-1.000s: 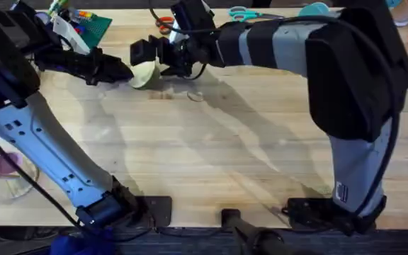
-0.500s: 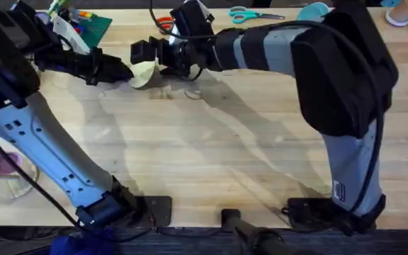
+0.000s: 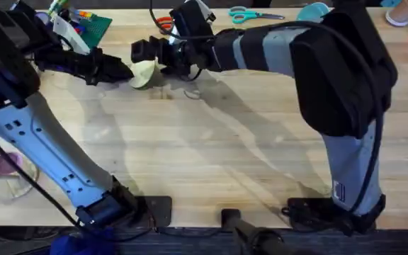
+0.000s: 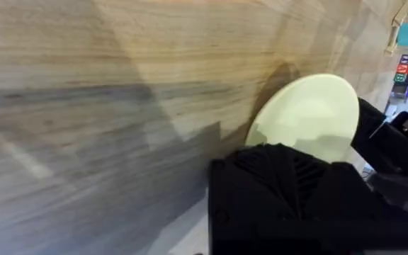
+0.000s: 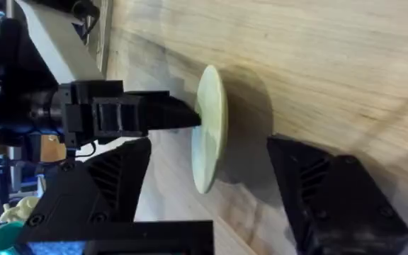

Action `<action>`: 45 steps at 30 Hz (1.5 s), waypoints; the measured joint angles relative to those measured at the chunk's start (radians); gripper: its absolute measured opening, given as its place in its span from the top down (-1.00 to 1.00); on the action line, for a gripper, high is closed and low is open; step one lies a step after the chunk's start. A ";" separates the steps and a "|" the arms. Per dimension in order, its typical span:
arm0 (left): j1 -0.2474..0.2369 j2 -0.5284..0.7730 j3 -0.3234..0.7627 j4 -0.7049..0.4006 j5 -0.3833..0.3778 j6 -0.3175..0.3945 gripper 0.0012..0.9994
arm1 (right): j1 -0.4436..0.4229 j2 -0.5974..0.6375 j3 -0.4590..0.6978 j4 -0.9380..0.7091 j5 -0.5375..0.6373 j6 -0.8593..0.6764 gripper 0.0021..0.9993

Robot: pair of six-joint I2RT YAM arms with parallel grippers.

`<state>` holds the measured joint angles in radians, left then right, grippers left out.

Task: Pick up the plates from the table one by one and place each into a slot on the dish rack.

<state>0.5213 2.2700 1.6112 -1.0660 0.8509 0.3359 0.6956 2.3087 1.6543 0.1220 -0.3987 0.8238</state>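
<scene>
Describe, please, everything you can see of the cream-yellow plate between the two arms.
The cream-yellow plate is a small, round, plain disc that looks like matte plastic. It stands on edge, its lower rim at the table, at the far left-centre. The left pincer holds its rim from one side. The right pincer straddles it, open, one finger standing clear of it. No chips or marks show.

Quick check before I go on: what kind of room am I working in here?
Probably a lab or workshop bench, not a kitchen: two robot arms are mounted on a wooden table, with scissors and a green block baseplate at its far edge.
</scene>
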 joint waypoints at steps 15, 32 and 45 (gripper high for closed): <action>0.000 0.000 0.000 0.000 0.000 0.000 0.92 | 0.045 0.037 0.018 0.084 0.036 0.048 -0.96; 0.000 0.000 0.000 0.000 0.000 0.000 0.92 | 0.053 0.049 0.019 0.076 0.041 0.075 -0.37; 0.000 0.000 0.000 0.003 0.002 0.000 0.92 | 0.054 0.077 0.019 0.077 0.062 0.105 0.93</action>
<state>0.5213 2.2700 1.6112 -1.0634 0.8529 0.3359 0.7494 2.3852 1.6730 0.1989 -0.3363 0.9291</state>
